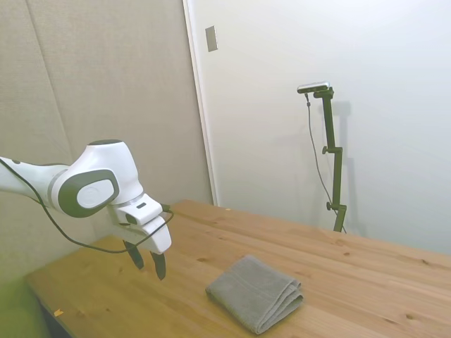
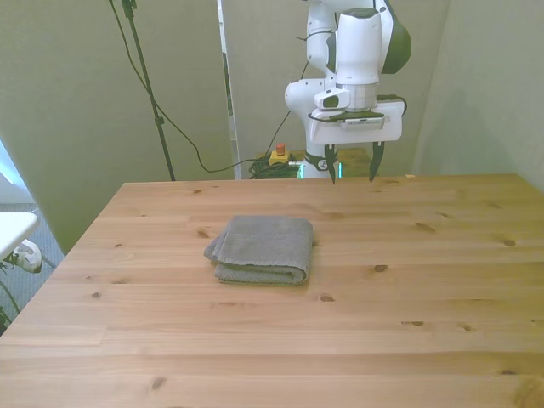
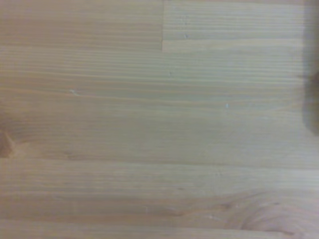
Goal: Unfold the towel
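While the pincer [image 2: 351, 174] hangs above the far part of the desk [image 2: 425, 289], its two dark fingers stand apart and hold nothing. It is well apart from the towel [image 2: 262, 247], which lies folded near the middle of the desk, a little toward the front view's left. The wrist view shows only bare wood, so the arm is not over the cloth.

The towel is grey and thick. In the side view its layered, rounded edges [image 1: 285, 310] face the near right corner of that picture, and in the front view these layers show along the side close to the camera and at the left corner.

I think the step in hand is the approach. To do it well, the pincer should come over one corner where the layers are loose, not over the closed fold. It should go down low enough to catch only the top layer, then close and lift gently. If it takes all layers together, the towel will probably only be dragged.
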Action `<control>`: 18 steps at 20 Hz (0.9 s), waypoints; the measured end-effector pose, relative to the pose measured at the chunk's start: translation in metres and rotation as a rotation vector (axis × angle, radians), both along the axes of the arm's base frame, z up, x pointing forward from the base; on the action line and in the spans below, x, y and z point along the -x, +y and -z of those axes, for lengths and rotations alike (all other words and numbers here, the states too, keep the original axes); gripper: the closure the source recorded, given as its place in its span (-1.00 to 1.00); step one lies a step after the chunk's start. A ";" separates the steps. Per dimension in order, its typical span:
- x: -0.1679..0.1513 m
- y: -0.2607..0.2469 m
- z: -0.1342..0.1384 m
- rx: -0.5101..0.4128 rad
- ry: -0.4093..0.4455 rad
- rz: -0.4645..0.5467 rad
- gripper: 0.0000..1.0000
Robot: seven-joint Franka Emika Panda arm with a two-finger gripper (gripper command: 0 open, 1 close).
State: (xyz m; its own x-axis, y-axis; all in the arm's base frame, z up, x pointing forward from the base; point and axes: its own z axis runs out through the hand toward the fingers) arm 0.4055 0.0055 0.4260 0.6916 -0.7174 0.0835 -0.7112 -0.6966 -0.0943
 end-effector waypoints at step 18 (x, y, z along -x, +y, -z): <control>-0.027 -0.255 0.021 -0.058 -0.013 0.384 -1.00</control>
